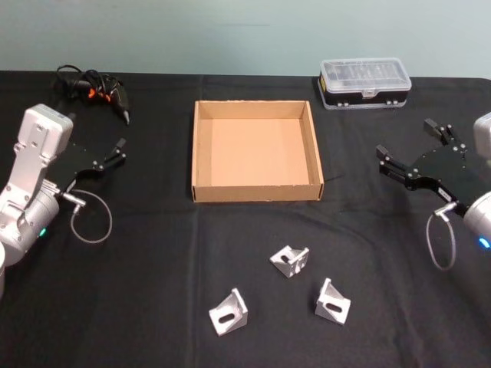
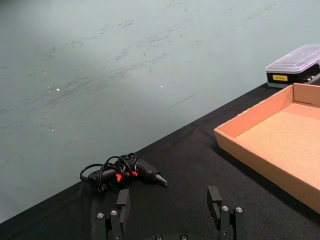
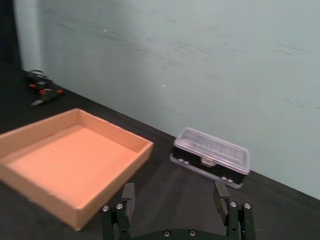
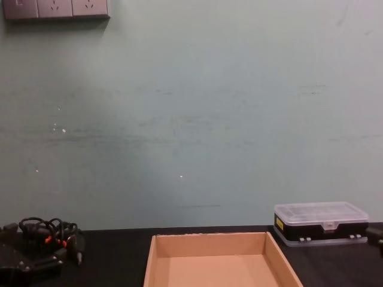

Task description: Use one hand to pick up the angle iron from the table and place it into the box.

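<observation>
Lying nearest on the black table [image 1: 138,307], at about 6 o'clock from the box [image 1: 255,192], are three pieces: the left angle iron [image 1: 228,313], the middle angle iron [image 1: 289,260] and the right angle iron [image 1: 332,301]. None of them is held. The left gripper [image 1: 119,151] hangs at the box's 9 o'clock and the right gripper [image 1: 406,146] at 3 o'clock, both spread wide and empty. The box looks bare inside, though its near wall may hide a strip of floor. Farther off sit a clear-lidded case [image 1: 364,83] at 1 o'clock and a corded tool [image 1: 100,88] at 11 o'clock. Nothing is done yet — reaching, grasping, carrying and dropping all remain.
</observation>
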